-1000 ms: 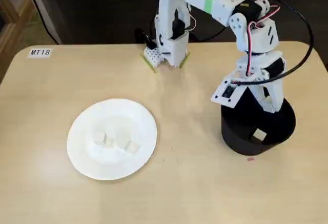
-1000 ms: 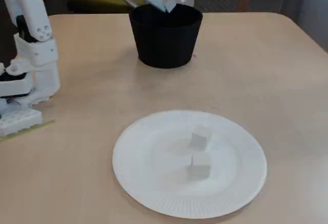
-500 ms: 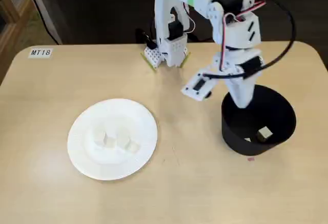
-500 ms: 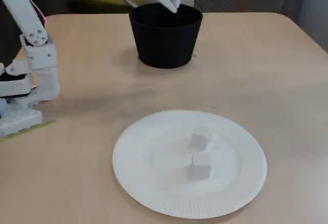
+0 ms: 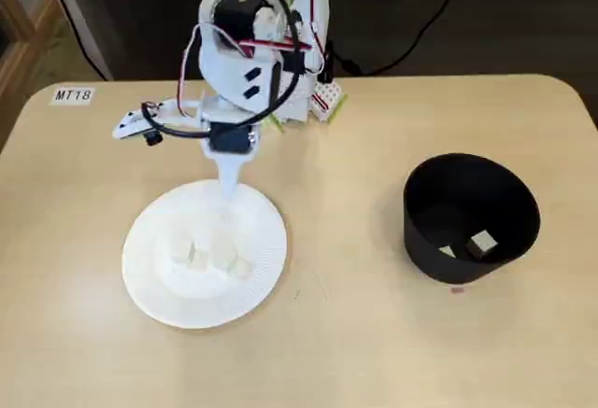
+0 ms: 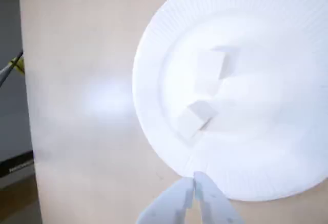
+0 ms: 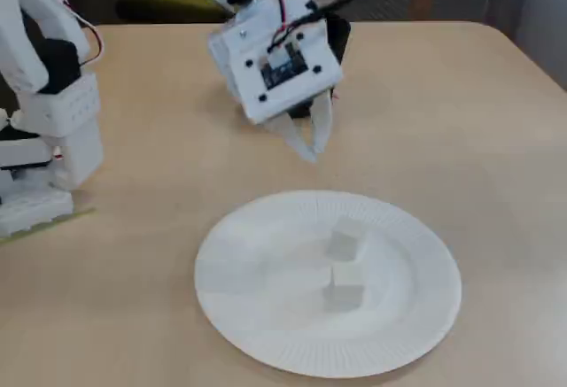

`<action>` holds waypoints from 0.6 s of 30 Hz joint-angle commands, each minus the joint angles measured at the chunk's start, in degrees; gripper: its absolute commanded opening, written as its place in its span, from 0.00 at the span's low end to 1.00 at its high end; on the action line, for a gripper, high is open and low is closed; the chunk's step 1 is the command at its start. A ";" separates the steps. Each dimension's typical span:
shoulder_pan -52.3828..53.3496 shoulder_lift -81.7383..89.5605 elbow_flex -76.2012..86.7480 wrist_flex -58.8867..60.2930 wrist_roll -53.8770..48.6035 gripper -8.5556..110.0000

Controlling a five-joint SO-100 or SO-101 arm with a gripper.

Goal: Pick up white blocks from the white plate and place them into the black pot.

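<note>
We see the gripper (image 6: pixel 193 179) hanging empty with its fingers pressed together, just over the rim of the white plate (image 5: pixel 266 240) on the counter (image 5: pixel 374 333). Two white blocks (image 7: pixel 343 263) lie near the plate's middle, apart from the fingertips; in a fixed view there may be a third. Two more blocks sit inside the black pot (image 5: pixel 448 263), well away from the gripper.

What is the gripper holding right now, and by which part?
Nothing. The gripper is shut and empty above the near rim of the white plate; the white blocks lie on the plate, untouched.
</note>
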 commanded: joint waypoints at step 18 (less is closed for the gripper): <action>4.57 -22.94 -19.42 2.20 -0.53 0.06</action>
